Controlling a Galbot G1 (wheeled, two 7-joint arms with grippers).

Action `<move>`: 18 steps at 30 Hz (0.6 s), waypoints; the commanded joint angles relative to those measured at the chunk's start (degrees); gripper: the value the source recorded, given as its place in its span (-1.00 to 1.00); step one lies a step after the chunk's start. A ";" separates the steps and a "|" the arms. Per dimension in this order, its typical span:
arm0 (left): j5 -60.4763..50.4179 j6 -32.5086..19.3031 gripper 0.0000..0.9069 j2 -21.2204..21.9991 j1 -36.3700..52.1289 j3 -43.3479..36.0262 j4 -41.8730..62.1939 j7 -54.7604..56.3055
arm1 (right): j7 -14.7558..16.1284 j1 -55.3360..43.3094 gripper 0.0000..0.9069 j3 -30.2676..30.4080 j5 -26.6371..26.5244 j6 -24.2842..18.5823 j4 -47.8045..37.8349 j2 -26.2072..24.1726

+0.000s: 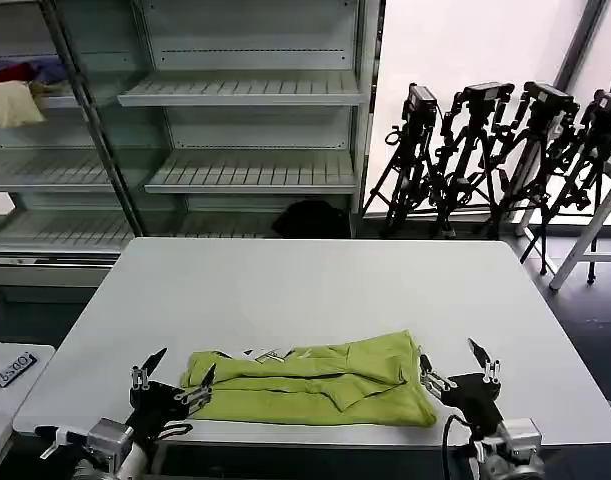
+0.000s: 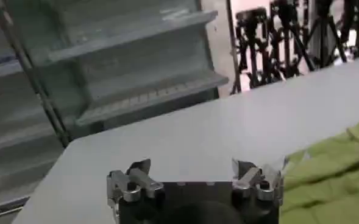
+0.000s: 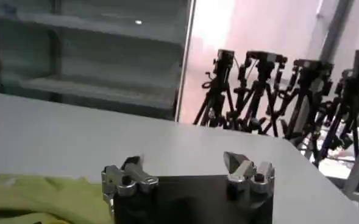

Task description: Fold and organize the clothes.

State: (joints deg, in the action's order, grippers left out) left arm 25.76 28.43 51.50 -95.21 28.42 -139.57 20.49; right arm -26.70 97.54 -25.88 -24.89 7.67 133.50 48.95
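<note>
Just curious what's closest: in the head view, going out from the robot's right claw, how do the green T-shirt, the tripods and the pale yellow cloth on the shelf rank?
From the right claw:
1. Green T-shirt, right beside it.
2. Tripods, beyond the table, right.
3. Pale yellow cloth, far-left shelf.

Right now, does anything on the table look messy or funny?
Yes: the green T-shirt near the table's front edge is folded unevenly and wrinkled, with white print peeking out. The open left gripper and right gripper flank it.
</note>
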 commanded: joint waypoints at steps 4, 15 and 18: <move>-2.17 -9.47 1.00 20.07 1.49 -0.96 7.22 -0.34 | 6.24 12.55 1.00 -5.26 5.40 -23.10 -4.40 2.95; -1.84 -15.49 1.00 23.14 -0.50 -3.10 12.71 -0.12 | 10.31 14.20 1.00 -10.89 -3.22 -26.10 -7.62 1.98; -3.34 -16.53 1.00 24.31 0.43 -5.49 15.70 0.05 | 10.58 13.33 1.00 -10.95 -4.65 -25.31 -7.98 2.03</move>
State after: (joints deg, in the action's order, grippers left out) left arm 24.43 16.96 68.92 -95.21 27.08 -130.65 20.35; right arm -18.87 108.85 -34.06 -25.96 -13.06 127.41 50.66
